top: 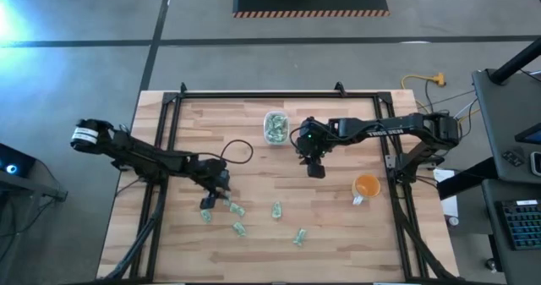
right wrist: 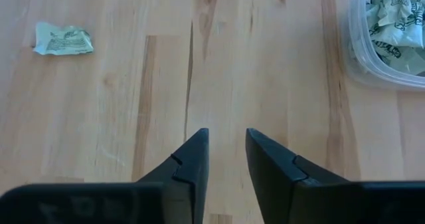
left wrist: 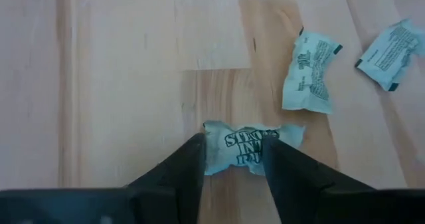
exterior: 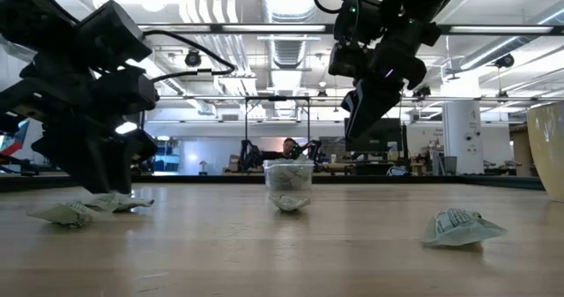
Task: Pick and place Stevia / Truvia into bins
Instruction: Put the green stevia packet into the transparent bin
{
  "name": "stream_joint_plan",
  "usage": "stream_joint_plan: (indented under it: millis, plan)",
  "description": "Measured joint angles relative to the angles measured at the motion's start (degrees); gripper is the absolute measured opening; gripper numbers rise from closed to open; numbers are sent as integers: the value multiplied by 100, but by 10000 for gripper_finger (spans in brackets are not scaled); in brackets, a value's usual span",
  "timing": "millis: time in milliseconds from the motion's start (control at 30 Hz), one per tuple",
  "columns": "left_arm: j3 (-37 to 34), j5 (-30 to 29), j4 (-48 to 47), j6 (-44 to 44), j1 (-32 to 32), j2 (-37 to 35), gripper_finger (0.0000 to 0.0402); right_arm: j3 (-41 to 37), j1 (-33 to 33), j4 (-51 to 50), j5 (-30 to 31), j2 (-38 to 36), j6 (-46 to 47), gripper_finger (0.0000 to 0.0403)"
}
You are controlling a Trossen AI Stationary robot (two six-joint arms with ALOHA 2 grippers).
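Several green-and-white Stevia packets lie flat on the wooden table near its front: (top: 237,209), (top: 276,209), (top: 298,236). My left gripper (top: 210,202) is down at the table over one packet (left wrist: 240,151). Its fingers sit off-centre on the packet, and only the packet's right end sticks out past them. Two more packets (left wrist: 309,71), (left wrist: 392,44) lie just beyond. The clear bin (top: 275,126) stands at the far middle with packets inside (right wrist: 395,31). My right gripper (top: 314,168) hangs above bare wood to the right of the bin, its fingers (right wrist: 226,151) a narrow gap apart with nothing between them. My left gripper comes at the packet slanting down from the table's left, fingers across its length. One fingertip (left wrist: 194,159) stands at the packet's end and the other (left wrist: 279,161) overlaps its printed face (left wrist: 240,151). The packet lies on the table. Whether the fingers touch it, I cannot tell.
An orange cup (top: 366,186) stands at the right, near my right arm. A black frame (top: 279,95) runs along the table's far edge and sides. One packet (right wrist: 63,39) lies alone on bare wood ahead of my right gripper.
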Motion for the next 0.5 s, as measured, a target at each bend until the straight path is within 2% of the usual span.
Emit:
stream_joint_plan:
  millis: [300, 500]
  plan:
    - [22, -9, -164, 149, 1, -92, 33, 0, 0, 74, 0, 2, -20, 84]
    - [177, -251, -147, 644, 1, -98, 2, 0, 0, 107, 0, 2, -20, 86]
